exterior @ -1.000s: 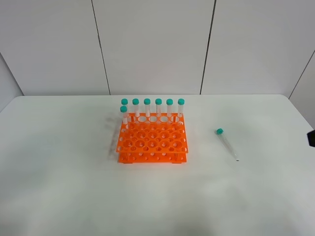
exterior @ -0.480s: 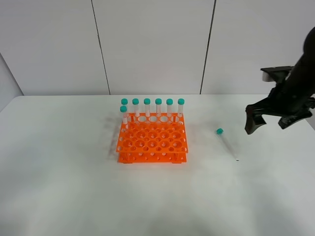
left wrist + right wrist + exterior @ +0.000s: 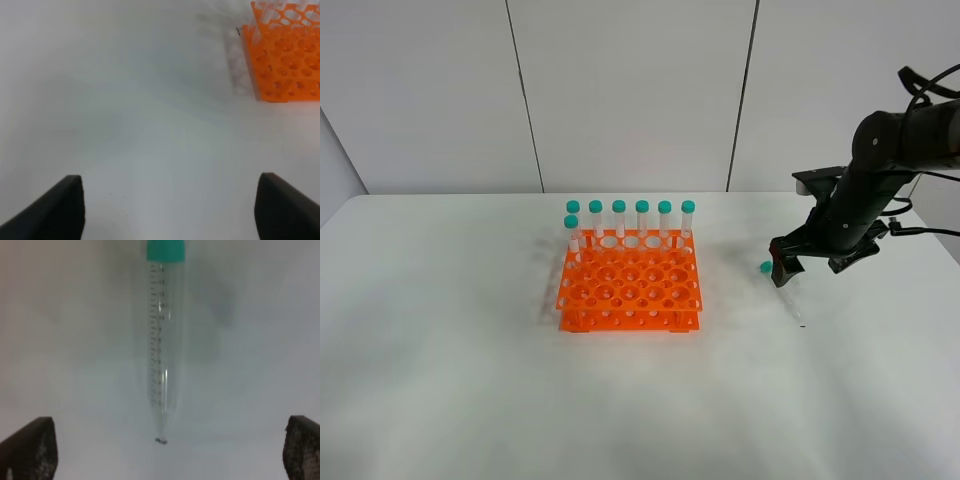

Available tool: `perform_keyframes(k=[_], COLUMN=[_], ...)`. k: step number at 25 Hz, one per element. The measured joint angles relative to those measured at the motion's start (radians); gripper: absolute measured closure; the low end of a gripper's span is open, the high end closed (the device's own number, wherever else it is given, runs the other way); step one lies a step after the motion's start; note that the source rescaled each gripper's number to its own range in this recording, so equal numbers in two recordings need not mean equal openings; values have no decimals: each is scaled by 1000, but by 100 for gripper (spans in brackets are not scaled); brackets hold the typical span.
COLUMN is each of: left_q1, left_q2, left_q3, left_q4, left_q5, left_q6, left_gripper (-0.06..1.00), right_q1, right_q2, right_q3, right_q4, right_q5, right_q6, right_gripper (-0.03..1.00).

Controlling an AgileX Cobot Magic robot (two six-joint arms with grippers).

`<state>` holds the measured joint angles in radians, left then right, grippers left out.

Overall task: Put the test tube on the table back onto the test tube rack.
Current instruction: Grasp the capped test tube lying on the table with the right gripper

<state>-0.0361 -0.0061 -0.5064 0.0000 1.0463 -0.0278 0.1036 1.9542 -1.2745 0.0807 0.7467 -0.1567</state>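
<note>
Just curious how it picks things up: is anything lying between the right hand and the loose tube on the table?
Nothing visible. The open right hand hangs over the test tube, with only white table around it.

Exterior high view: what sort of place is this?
Likely a mocked-up lab bench in a robot test cell: an orange test tube rack holding teal-capped tubes, one loose test tube lying on a plain white table, white wall panels behind, and a black robot arm.
</note>
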Motion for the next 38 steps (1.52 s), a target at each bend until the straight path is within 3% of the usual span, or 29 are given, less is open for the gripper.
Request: perform_keyframes(k=[8, 34, 36, 38], left_q1=[0, 0, 0, 0], left_q2=[0, 0, 0, 0], left_q3=[0, 0, 0, 0], left_q4=[0, 0, 0, 0], left_q5=[0, 0, 0, 0], left_q6=[0, 0, 0, 0], left_gripper=[-5, -5, -5, -5], right_q1=[2, 2, 2, 2], right_q2=[121, 157, 157, 157], right_q3=[0, -3, -3, -3], right_q4=[18, 27, 27, 27], right_q5=[-91, -110, -109, -99], right_q6=[-1, -8, -8, -8], right_gripper=[-3, -3, 5, 28])
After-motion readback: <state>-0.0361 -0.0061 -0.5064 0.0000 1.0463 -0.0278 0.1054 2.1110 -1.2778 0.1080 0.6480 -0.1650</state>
